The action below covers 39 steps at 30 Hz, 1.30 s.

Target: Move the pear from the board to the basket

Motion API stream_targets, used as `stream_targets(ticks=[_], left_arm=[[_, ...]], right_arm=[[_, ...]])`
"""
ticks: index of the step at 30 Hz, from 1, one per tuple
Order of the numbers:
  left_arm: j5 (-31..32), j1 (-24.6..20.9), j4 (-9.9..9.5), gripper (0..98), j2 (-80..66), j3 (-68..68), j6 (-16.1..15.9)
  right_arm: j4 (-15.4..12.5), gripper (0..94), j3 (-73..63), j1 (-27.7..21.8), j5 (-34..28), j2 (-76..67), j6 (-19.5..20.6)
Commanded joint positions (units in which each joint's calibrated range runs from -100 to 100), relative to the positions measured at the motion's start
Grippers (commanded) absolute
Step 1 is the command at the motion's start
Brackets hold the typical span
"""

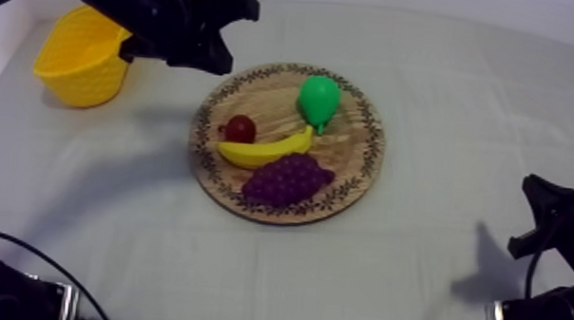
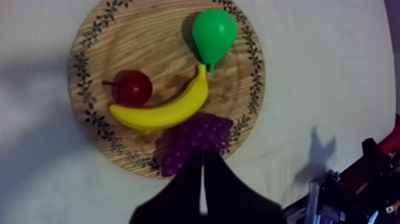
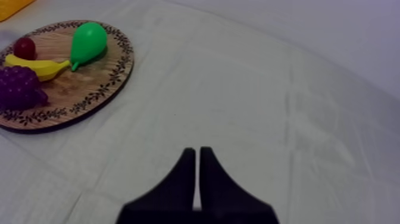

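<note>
The grey-white cloth (image 1: 447,96) covers our table. At the top frame's centre lies the wooden board (image 1: 256,98); the yellow basket (image 1: 78,59) stands at upper left, apart from it. Our left arm (image 1: 157,11) enters at upper left, between basket and board, and our left gripper (image 2: 202,156) has its fingers pressed together on nothing. Our right gripper (image 3: 197,152), likewise closed and empty, sits over bare cloth, well apart from the board. On the board we see the banana (image 1: 263,153) across the middle, the grapes (image 1: 288,181) below it, the pear (image 1: 318,99) at upper right with its narrow end near the banana's tip, and the small red fruit (image 1: 241,128) at left.
</note>
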<state>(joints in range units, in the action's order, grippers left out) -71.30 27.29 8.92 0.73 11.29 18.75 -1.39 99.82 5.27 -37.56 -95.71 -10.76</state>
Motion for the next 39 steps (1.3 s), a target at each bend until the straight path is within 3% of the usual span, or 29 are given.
stream_targets(ticks=[1,15,27,32,39], left_arm=[[-0.44,0.15,-0.05,0.0,2.66,-3.01,0.06],[-6.32,1.69,-0.83,0.0,21.47,-26.23,0.52],[-10.47,2.97,-2.63,4.4,33.40,-41.42,2.31],[-11.14,3.70,-2.83,16.9,35.26,-43.75,2.88],[-11.28,3.99,-2.69,42.9,36.01,-44.74,2.49]], right_arm=[[0.00,0.4,-0.05,0.01,-0.02,-0.04,0.04],[0.00,0.4,-0.05,0.01,-0.02,-0.04,0.04],[0.00,0.4,-0.05,0.01,-0.02,-0.04,0.04],[0.00,0.4,-0.05,0.01,-0.02,-0.04,0.04],[0.00,0.4,-0.05,0.01,-0.02,-0.04,0.04]])
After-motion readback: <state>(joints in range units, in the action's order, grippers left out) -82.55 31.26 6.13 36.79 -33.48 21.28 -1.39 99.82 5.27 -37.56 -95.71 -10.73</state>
